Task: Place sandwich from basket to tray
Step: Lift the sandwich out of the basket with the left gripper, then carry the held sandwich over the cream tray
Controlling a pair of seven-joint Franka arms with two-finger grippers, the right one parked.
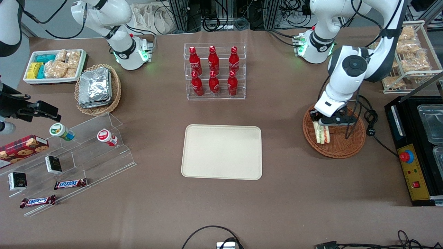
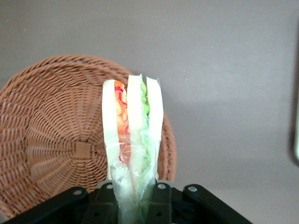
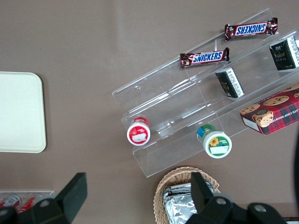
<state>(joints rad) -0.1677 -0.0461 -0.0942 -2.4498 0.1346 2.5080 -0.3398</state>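
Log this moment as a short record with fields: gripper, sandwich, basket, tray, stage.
gripper: the left arm's gripper is over the basket, shut on the sandwich
sandwich: sandwich clamped at one end, hanging out from the gripper above the wicker, wrap on, orange-red and green layers showing
basket: round reddish-brown basket toward the working arm's end of the table, nothing else visible in it
tray: cream tray at the table's middle, nearer the front camera than the rack of red bottles, nothing on it
stage: sandwich gripped, not yet carried to the tray
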